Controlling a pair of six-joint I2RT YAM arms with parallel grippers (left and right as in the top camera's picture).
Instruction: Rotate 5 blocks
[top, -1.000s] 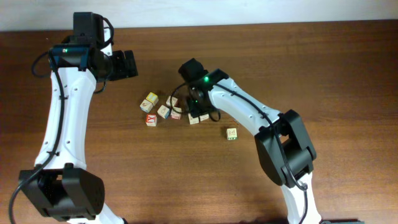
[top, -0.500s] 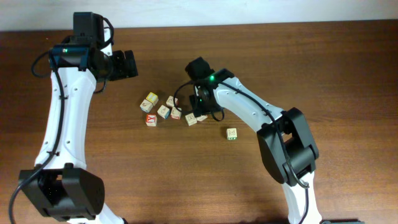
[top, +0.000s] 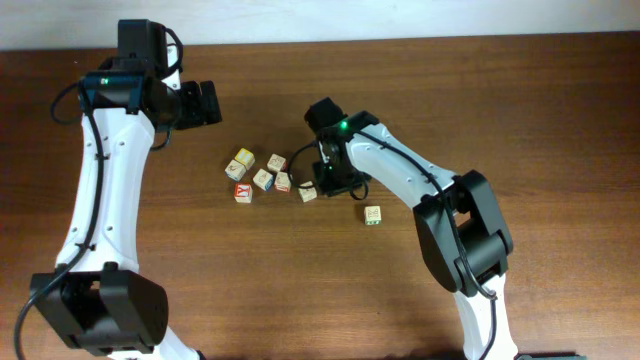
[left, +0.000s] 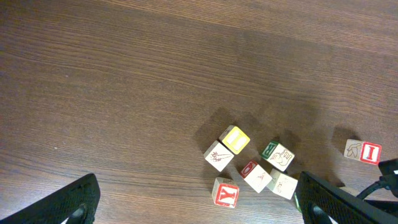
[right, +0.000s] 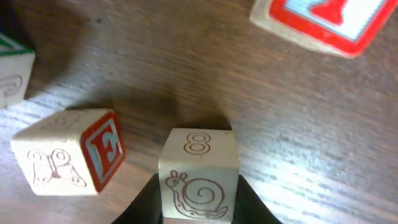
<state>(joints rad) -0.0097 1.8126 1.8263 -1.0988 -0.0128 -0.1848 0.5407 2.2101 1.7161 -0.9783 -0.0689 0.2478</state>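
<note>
- Counter (top: 500, 90): the blocks (top: 263, 179) cluster near its middle.
- Left tool (top: 207, 103): spread wide, empty, well apart from them.
- Right tool (top: 330, 178): pinches the snail block (right: 199, 171), which rests on the counter.
- E block (right: 68, 152), just beside: a turn may clip it.

From here I read surface (left: 124, 74) as dark wood, grain plain, low satin sheen. I see blocks (left: 219, 155) pale bare wood, matt, printed faces flat ink. Close up, snail block (right: 199, 180) smooth, edges softened. White arm shells (top: 98, 190) glossy plastic; black joint housings (top: 465, 235) matt.
</note>
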